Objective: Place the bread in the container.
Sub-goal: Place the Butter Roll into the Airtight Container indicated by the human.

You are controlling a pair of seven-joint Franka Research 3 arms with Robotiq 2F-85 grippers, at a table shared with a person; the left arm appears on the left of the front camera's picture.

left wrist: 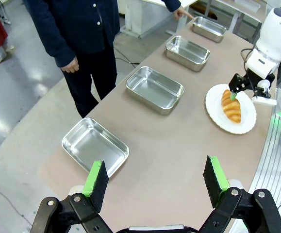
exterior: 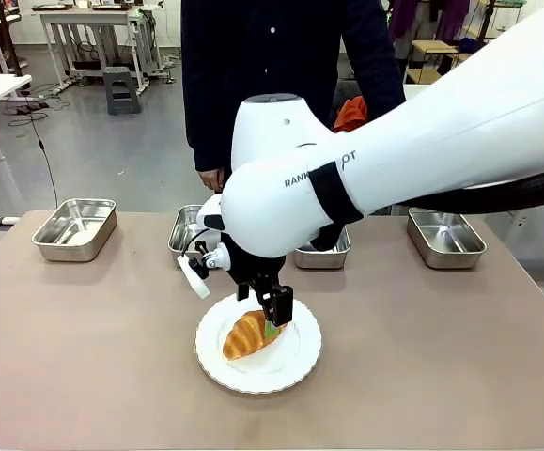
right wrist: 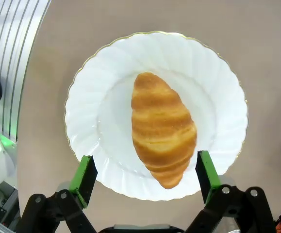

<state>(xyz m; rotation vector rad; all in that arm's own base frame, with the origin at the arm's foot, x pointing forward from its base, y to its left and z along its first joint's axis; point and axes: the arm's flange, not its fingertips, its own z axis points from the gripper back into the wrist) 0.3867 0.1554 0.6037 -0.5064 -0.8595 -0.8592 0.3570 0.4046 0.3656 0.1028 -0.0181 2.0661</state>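
The bread (exterior: 246, 336), a golden-brown croissant, lies on a round white plate (exterior: 290, 362) at the front middle of the table. My right gripper (exterior: 272, 324) hangs open just over it, one green pad close to its end. From the right wrist the bread (right wrist: 162, 128) lies lengthwise on the plate (right wrist: 101, 107), its near tip between the open fingers of the right gripper (right wrist: 145, 174). Several alike steel containers stand along the far edge. A person's hand (left wrist: 181, 12) points at the rightmost container (left wrist: 208, 28). My left gripper (left wrist: 155, 177) is open and holds nothing.
Steel trays stand in a row at the far side (exterior: 74, 227), (exterior: 185, 230), (exterior: 445, 237); a fourth (exterior: 333, 256) is partly behind my right arm. The person stands behind the table's far edge (exterior: 272, 75). Bare table lies front left and front right.
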